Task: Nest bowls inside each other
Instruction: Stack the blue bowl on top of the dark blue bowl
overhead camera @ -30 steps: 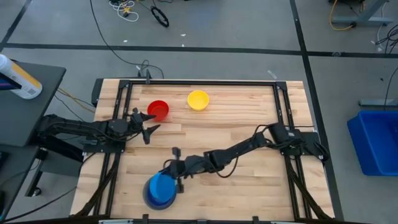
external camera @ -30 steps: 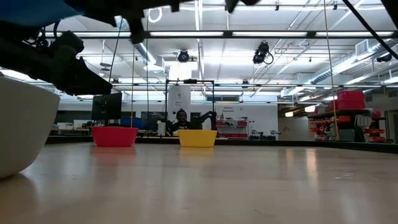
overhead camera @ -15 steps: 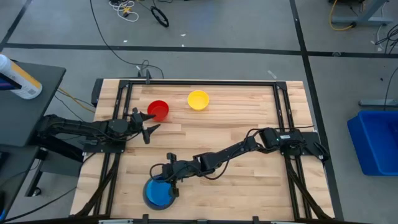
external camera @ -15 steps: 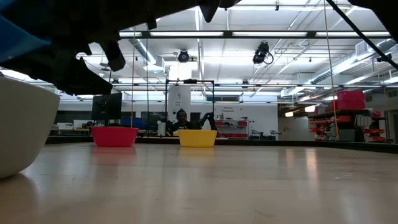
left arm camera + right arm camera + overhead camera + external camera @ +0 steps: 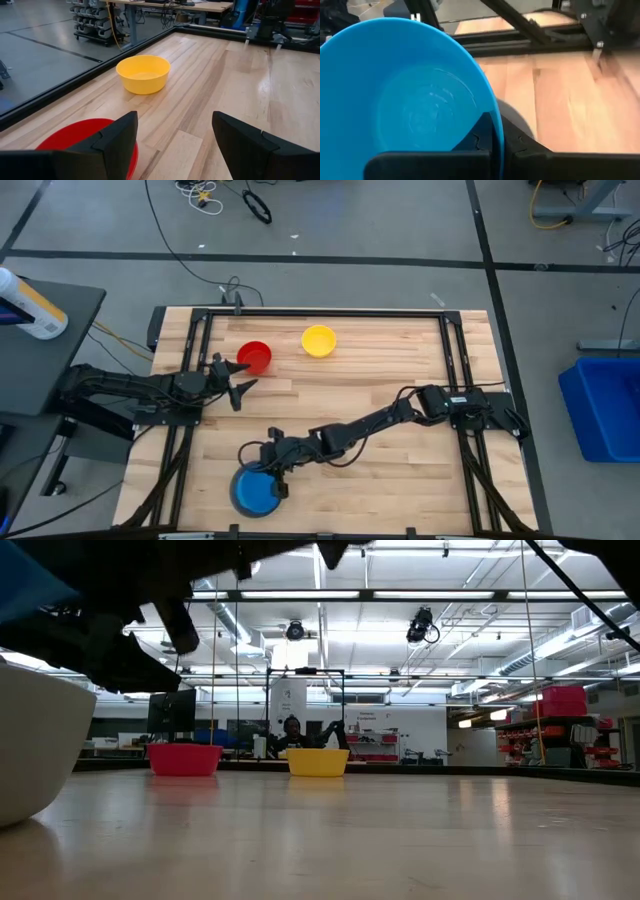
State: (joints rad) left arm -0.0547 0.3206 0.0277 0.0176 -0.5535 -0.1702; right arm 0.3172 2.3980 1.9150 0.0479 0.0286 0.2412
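Observation:
A red bowl and a yellow bowl rest on their bases at the far side of the table. The grey bowl stands at the near left; in the low view the grey bowl fills the left edge. Above it is the light blue bowl, tilted, with my right gripper shut on its rim. My left gripper waits open just beside the red bowl, touching nothing. My right gripper pinches the light blue bowl's rim, one finger inside the bowl and one finger outside its wall. The fingers come slanting down from the table's right. The bowl is tilted and held over the grey bowl, its body above the grey rim.
Black frame rails run along the table's left and right sides. Bare wood lies between the far bowls and the right arm. The room behind shows in the low view, with a person far off.
My right gripper has gone down and toward the table's near left corner with the light blue bowl, rolling as it went. The bowl now hangs lower and more tipped, right over the grey bowl. Over the last half second it has moved only slightly.

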